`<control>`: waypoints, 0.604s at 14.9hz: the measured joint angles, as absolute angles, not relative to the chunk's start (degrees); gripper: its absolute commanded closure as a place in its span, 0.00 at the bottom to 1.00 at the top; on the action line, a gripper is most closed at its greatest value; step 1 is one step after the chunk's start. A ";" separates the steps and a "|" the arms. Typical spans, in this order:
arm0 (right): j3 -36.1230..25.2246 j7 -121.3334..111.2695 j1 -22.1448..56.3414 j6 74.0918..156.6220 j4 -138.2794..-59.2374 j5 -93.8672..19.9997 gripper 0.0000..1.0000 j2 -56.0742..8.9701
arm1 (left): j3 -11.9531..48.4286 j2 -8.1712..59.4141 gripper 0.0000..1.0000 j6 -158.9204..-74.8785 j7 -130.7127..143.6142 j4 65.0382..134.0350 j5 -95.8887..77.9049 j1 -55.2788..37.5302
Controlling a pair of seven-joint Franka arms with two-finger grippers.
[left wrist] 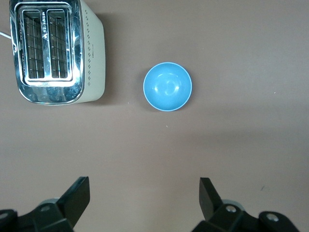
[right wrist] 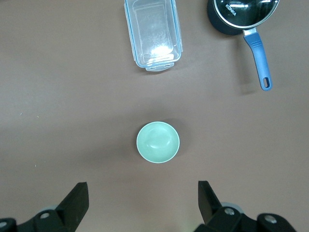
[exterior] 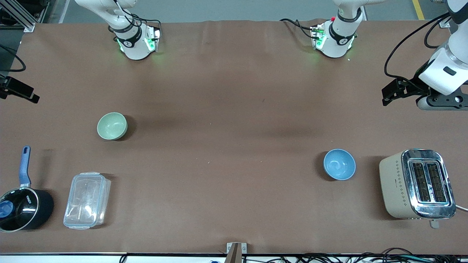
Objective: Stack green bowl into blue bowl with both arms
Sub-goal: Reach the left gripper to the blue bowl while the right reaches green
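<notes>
Front view: green bowl (exterior: 112, 126) upright

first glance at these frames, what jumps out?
Two matching bowls sit apart on the brown table: the green bowl toward the right arm's end, the blue bowl toward the left arm's end, nearer the front camera. A shiny toaster stands beside the blue bowl. Both grippers, left and right, hang open, holding nothing.

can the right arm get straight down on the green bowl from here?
Probably yes. The right gripper hangs high with open jaws, and the small pale mint-green bowl sits upright and alone on the brown table. The clear plastic lidded box lies well apart.
</notes>
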State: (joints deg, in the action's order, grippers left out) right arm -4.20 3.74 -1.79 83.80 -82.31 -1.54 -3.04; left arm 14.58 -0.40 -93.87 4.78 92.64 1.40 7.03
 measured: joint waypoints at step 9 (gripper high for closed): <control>-4.20 3.74 -1.79 83.78 -82.36 -1.55 0.00 -3.02 | 14.25 9.23 0.00 -94.19 4.78 90.91 1.47 7.39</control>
